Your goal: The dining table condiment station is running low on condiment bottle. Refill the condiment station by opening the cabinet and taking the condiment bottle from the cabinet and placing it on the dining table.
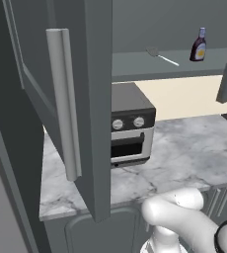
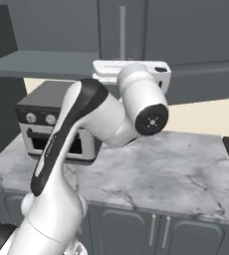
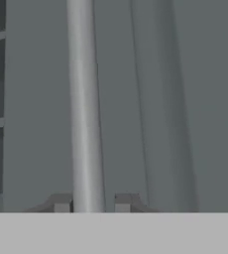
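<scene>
— What's on the cabinet shelf [image 1: 135, 64]?
— A dark bottle [image 1: 198, 45] stands upright towards the right, and a spatula [image 1: 161, 56] lies flat to its left, apart from it.
— And the marble worktop [image 1: 184, 158]?
— A toaster oven [image 1: 130, 126] sits at its left end.

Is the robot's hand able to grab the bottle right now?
Probably not yet: the hand is busy straddling the door's bar handle, and the bottle stands elsewhere, on the cabinet shelf.

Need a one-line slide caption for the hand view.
Gripper jaws straddling the long vertical grey bar handle of the dark grey cabinet door.
</scene>
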You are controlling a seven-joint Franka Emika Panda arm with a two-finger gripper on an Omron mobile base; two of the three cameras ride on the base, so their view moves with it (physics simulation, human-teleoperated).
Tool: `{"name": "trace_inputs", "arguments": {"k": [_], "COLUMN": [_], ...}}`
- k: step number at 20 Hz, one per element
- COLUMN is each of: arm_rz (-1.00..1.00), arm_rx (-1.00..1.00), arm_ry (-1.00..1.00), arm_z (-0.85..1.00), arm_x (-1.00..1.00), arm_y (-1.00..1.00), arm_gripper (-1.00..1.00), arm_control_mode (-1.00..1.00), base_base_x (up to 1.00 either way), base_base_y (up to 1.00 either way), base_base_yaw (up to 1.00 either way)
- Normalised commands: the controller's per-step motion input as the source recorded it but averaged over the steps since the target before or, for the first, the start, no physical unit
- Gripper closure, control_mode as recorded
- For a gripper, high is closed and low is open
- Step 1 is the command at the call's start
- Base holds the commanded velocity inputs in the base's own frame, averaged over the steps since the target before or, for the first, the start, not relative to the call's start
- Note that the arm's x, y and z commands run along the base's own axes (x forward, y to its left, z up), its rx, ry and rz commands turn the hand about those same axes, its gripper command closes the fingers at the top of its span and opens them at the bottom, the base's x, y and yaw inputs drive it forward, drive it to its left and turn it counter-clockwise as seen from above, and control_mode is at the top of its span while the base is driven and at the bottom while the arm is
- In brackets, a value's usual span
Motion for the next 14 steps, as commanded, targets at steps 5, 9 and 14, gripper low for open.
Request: {"name": "trace_inputs", "arguments": {"k": [5, 9, 14], "arm_rz": [0.09, 0.0, -0.13], "arm_rx": [-0.06, -0.17, -0.21], "arm_ry": [-0.05, -0.2, -0.27], "arm_z": [0.0, 0.37, 0.65], "arm_x": [-0.98, -1.0, -0.98], "arm_y": [-0.11, 0.26, 0.51], "arm_gripper": [-1.0, -1.0, -1.0], "arm_control_mode": [-1.0, -1.0, -1.0], "base_base_x": [0.0, 0.0, 0.0], "base_base_y": [0.0, 0.0, 0.0], "base_base_yaw": [0.0, 0.0, 0.0]}}
